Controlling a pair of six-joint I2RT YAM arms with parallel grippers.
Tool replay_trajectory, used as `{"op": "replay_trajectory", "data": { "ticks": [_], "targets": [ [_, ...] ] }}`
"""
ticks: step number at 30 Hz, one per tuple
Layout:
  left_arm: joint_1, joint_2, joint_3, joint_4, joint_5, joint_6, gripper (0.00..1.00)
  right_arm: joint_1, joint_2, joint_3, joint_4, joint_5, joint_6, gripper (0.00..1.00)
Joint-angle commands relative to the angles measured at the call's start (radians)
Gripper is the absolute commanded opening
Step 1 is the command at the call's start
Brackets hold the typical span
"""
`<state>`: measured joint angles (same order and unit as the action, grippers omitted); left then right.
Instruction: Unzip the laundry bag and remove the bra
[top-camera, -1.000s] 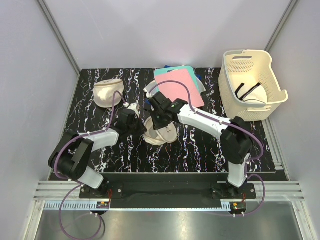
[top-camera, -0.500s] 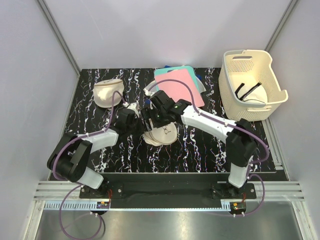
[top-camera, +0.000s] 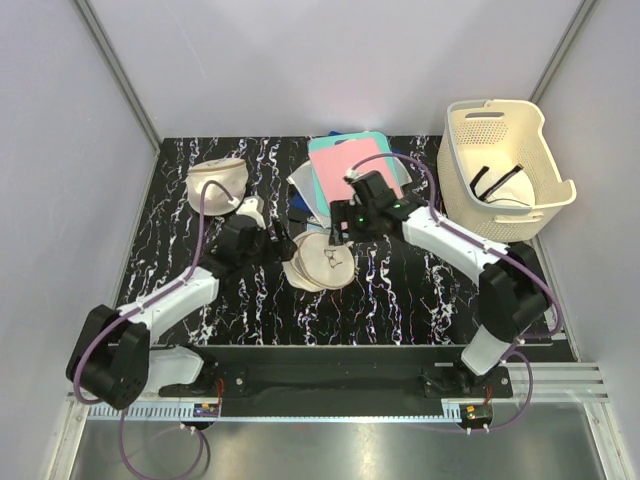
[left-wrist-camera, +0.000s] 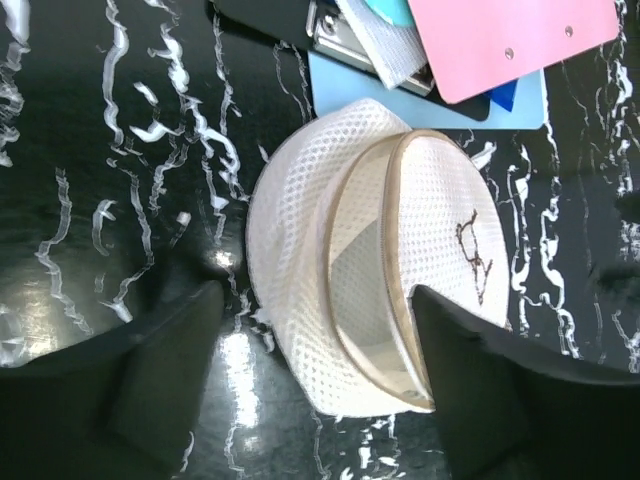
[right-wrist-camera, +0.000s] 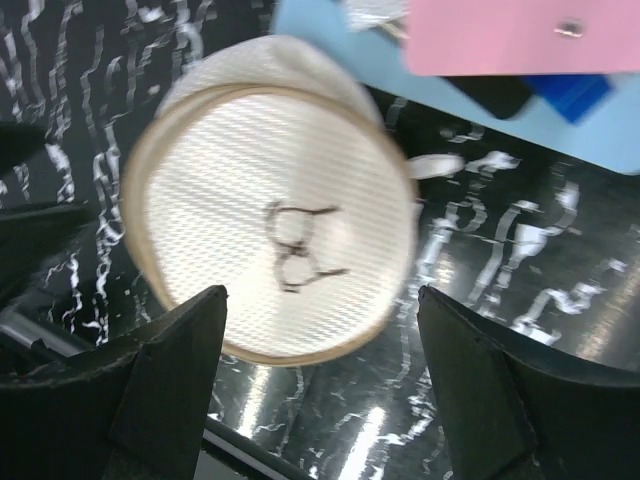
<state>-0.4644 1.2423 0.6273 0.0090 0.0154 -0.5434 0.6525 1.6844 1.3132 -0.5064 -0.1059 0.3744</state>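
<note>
The laundry bag (top-camera: 320, 263), a round cream mesh pouch with a dark squiggle (right-wrist-camera: 296, 246), lies on the black marbled table (top-camera: 400, 300) between both grippers. In the left wrist view the laundry bag (left-wrist-camera: 370, 270) gapes along its tan rim, showing a pale inside. My left gripper (top-camera: 279, 246) is open at its left side, and the bag's lower edge sits between its fingers (left-wrist-camera: 165, 375). My right gripper (top-camera: 341, 229) hovers open over the laundry bag (right-wrist-camera: 270, 250), holding nothing. The bra (top-camera: 500, 186), pale with thin black straps, lies in the cream basket (top-camera: 530, 215).
A second plain cream pouch (top-camera: 215, 185) sits at the back left. A pink board (top-camera: 355, 172) on blue and grey sheets lies just behind the bag. The basket stands at the table's right edge.
Both grippers have opened and let go of the bag. The right arm has drawn back to the right, the left arm has pulled slightly left, and the bag rests flat on the table.
</note>
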Motion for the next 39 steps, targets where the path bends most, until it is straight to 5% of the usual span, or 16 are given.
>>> {"op": "replay_trajectory", "data": {
  "ticks": [1, 8, 18, 39],
  "targets": [
    [-0.003, -0.112, 0.034, -0.07, -0.115, 0.007, 0.98, -0.118, -0.118, -0.095, 0.097, -0.064, 0.001, 0.85],
    [0.07, -0.274, 0.152, -0.323, -0.196, 0.022, 0.99, -0.292, -0.297, -0.232, 0.126, -0.089, -0.032, 0.89],
    [0.205, -0.429, 0.222, -0.451, -0.201, 0.086, 0.99, -0.458, -0.54, -0.35, 0.124, -0.077, -0.078, 1.0],
    [0.205, -0.501, 0.259, -0.498, -0.239, 0.134, 0.99, -0.476, -0.594, -0.367, 0.124, -0.11, -0.077, 1.0]
  ]
}}
